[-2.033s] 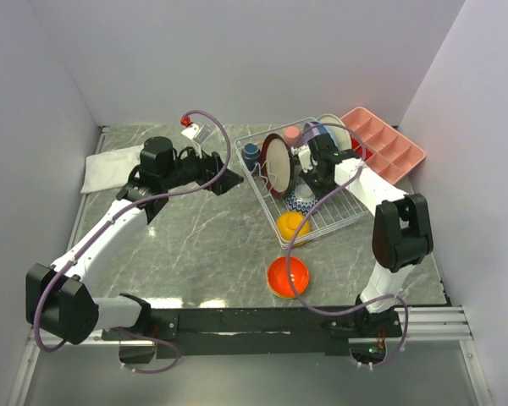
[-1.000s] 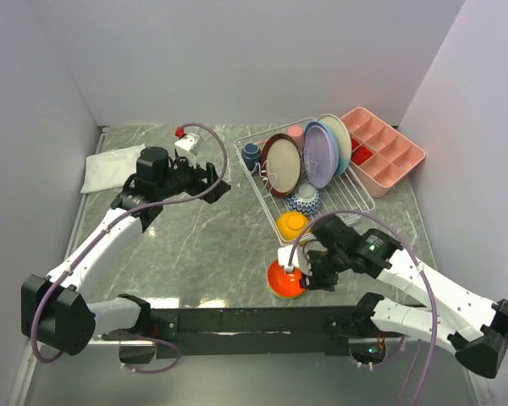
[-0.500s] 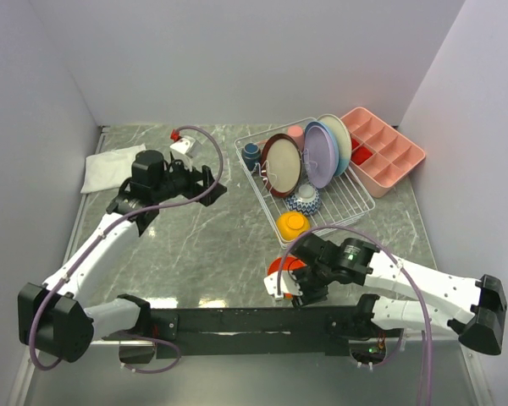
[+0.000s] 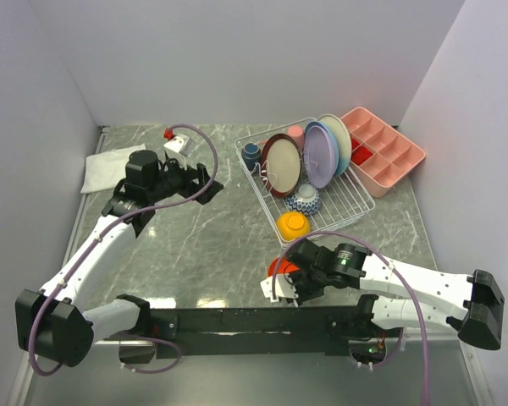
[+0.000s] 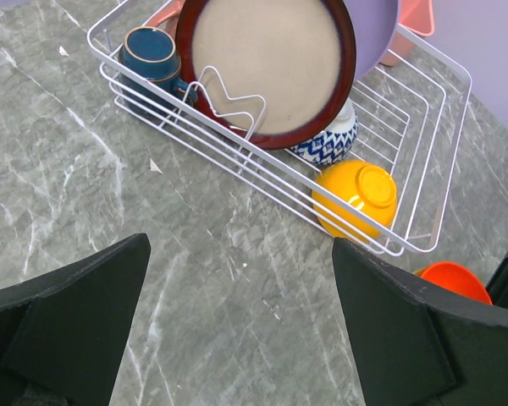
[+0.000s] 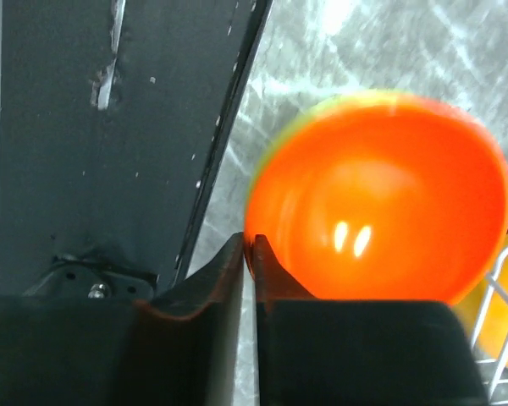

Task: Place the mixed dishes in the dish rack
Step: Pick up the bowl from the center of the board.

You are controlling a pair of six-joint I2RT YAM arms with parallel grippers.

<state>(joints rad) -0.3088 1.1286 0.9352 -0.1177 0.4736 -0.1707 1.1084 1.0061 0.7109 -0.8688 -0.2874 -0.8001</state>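
Right claw (image 6: 248,254) is pinched shut on the rim of the red-orange bowl (image 6: 381,203), one finger inside the lip and one outside. Makes sense to me: a bowl that wide won't fit between the fingers any other way, so a thin edge grip is the only real handle. The bowl is just off the dish rack's (image 4: 352,200) near corner, outside the wires and close to the front edge of the worktop (image 4: 212,245). It looks a bit smeared in the wrist view, and I can't tell whether it's resting down or already lifted.

Orientation: mouth faces up toward the wrist camera, so you look straight into the hollow. It's round, so there's no real long axis, just the centre line running roughly vertical. My guess is it needs tipping to slot in neatly.

Inside the rack at that same near corner lies the orange-yellow bowl (image 5: 356,199), tipped with its base showing. Further back the dark-red-rimmed plate (image 5: 271,68) stands on edge in the wire holder, with the navy cup (image 5: 151,52) at the far left corner. The rack's long side runs from that back corner toward the near one.

Left claw (image 5: 240,245) hangs wide open and empty, well off the rack's left side, probably just keeping clear.
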